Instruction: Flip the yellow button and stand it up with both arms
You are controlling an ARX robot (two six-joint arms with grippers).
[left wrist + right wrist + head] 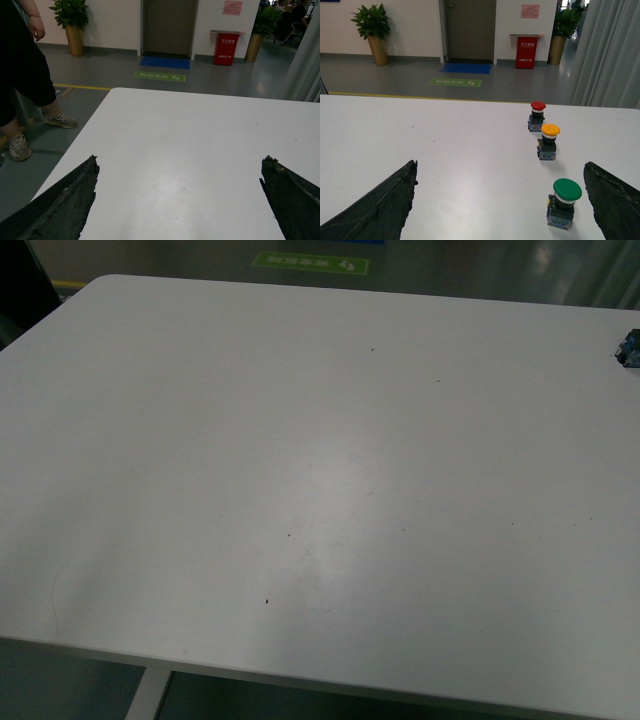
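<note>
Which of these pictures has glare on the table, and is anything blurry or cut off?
Front view: dim and soft, a pale glare patch mid table, one switch cut off at the right edge. Left wrist view: faint sheen on the table, fingers dark and near. Right wrist view: brightest and sharp, the yellow button casts a short shadow.

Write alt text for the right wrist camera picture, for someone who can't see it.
Three push-button switches stand upright in a row on a white table: a green button nearest, the yellow button in the middle, a red button farthest. The right gripper is open, its dark fingers framing the view.
</note>
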